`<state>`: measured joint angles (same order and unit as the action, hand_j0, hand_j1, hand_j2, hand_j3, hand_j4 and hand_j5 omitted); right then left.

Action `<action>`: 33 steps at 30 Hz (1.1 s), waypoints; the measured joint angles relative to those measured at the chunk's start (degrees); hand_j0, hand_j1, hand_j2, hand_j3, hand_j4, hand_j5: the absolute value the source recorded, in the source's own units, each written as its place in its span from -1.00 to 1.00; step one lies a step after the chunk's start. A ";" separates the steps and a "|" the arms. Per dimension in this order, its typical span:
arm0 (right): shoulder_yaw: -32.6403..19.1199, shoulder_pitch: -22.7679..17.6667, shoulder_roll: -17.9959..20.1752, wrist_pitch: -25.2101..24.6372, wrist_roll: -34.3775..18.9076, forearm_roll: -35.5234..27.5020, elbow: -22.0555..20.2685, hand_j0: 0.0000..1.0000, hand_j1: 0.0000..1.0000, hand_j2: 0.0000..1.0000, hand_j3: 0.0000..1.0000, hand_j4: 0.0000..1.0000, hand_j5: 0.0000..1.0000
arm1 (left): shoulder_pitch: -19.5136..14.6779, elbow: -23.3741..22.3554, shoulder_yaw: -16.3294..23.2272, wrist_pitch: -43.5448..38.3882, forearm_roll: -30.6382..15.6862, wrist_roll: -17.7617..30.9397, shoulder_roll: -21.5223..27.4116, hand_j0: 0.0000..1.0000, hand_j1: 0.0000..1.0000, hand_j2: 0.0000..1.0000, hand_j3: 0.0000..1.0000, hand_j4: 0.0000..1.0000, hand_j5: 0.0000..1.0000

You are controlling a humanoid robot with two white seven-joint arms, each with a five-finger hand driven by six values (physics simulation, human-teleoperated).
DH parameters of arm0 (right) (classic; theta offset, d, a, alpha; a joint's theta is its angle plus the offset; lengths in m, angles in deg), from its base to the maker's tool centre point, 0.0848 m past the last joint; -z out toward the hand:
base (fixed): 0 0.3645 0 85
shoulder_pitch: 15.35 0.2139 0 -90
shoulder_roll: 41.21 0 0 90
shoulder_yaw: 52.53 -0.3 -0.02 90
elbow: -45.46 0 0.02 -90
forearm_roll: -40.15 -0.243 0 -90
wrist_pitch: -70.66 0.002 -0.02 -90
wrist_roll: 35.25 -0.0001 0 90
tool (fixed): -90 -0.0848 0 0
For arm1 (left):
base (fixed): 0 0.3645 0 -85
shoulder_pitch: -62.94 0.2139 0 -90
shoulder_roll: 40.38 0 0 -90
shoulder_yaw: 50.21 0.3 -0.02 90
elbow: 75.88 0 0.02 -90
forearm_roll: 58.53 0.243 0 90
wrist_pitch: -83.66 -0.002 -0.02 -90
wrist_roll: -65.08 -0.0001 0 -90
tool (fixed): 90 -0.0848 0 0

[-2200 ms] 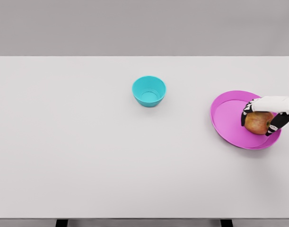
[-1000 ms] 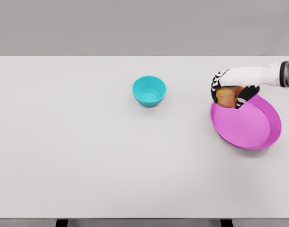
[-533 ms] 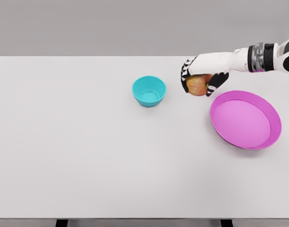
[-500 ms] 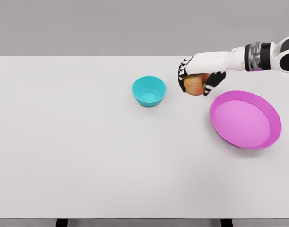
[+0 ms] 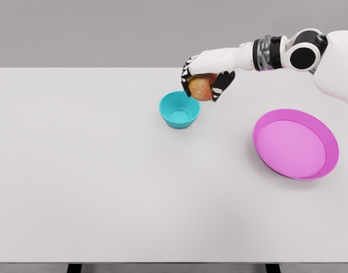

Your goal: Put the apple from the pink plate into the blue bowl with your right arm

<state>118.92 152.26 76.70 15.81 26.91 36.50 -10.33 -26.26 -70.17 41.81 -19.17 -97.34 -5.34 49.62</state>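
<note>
The right arm reaches in from the upper right, stretched nearly level across the far side of the table (image 5: 77, 187), with the right hand (image 5: 205, 77) palm down just beyond the bowl (image 5: 179, 110). Its fingers (image 5: 187, 77) curl closed around the apple (image 5: 201, 88), gripping it from above with dark fingertips on both sides. The apple hangs at the bowl's far right rim, raised off the table and well left of the plate (image 5: 295, 144); being round, it shows no clear long axis, and its stem direction cannot be told.
</note>
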 measured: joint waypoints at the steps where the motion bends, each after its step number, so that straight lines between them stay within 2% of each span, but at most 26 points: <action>1: 0.00 0.26 -0.97 0.00 -0.01 0.02 1.36 -0.21 -0.21 -0.21 -0.21 -0.21 -0.21 | 0.00 0.00 0.00 0.01 0.00 0.00 0.00 1.00 1.00 1.00 1.00 1.00 1.00; 9: -0.06 0.18 -8.59 -0.01 -0.03 1.98 11.10 -0.21 -0.21 -0.21 -0.21 -0.21 -0.21 | 0.00 0.00 0.00 0.02 0.00 0.00 0.00 1.00 1.00 1.00 1.00 1.00 1.00; 16: -0.06 -0.88 -11.75 -0.01 0.07 4.14 14.86 -0.21 -0.21 -0.21 -0.21 -0.21 -0.21 | 0.00 0.00 0.00 0.01 0.01 0.00 0.00 1.00 1.00 1.00 1.00 1.00 1.00; 22: 0.00 -0.97 -13.17 -0.02 0.09 4.81 15.78 -0.17 -0.17 -0.17 -0.17 -0.17 -0.17 | 0.00 0.00 0.00 0.01 0.00 0.00 0.00 1.00 1.00 1.00 1.00 1.00 1.00; 23: -0.01 -1.05 -13.23 -0.02 0.10 4.90 15.80 -0.09 -0.09 -0.09 -0.09 -0.09 -0.09 | 0.00 0.00 0.00 0.00 0.00 0.00 0.00 1.00 1.00 1.00 1.00 1.00 1.00; 25: -0.04 -0.97 -13.28 -0.02 0.32 5.44 15.87 0.22 0.22 0.22 0.22 0.22 0.22 | 0.00 0.00 0.00 0.01 0.00 0.00 0.00 1.00 1.00 1.00 1.00 1.00 1.00; 26: -0.05 -1.05 -13.29 -0.02 0.42 5.65 15.83 0.46 0.46 0.46 0.46 0.46 0.46 | 0.00 0.00 0.00 0.01 0.00 0.00 0.00 1.00 1.00 1.00 1.00 1.00 1.00; 28: -0.06 -1.14 -13.27 -0.02 0.57 6.14 15.65 0.59 0.59 0.59 0.59 0.59 0.59 | 0.00 0.00 0.00 0.02 0.00 0.00 0.00 1.00 1.00 1.00 1.00 1.00 1.00; 33: -0.08 -1.23 -13.14 -0.02 0.71 6.87 15.35 0.77 0.77 0.77 0.77 0.77 0.77 | 0.00 0.00 0.00 0.01 0.00 0.00 0.00 1.00 1.00 1.00 1.00 1.00 1.00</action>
<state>118.84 151.03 63.56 15.79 27.62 43.37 5.02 -26.26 -70.17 41.81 -19.16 -97.34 -5.34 49.62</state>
